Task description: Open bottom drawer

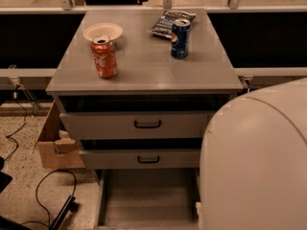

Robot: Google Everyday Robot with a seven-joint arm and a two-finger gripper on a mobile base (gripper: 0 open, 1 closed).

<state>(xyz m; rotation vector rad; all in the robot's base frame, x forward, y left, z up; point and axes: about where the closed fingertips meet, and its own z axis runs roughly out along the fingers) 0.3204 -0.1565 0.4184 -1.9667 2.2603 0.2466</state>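
Note:
The grey cabinet (144,75) has three drawers. The top drawer front (136,124) and the middle drawer front (141,159) each show a small black bar handle. Below them the bottom drawer (146,198) stands pulled out toward me, and its plain grey inside shows. Its front and handle lie past the frame's lower edge. My white arm housing (254,162) fills the lower right and hides the drawer's right side. My gripper is not in view.
On the cabinet top stand an orange soda can (104,57), a white bowl (102,31), a blue can (180,38) and a snack bag (170,21). A cardboard box (55,143) and black cables (45,195) lie on the floor at the left.

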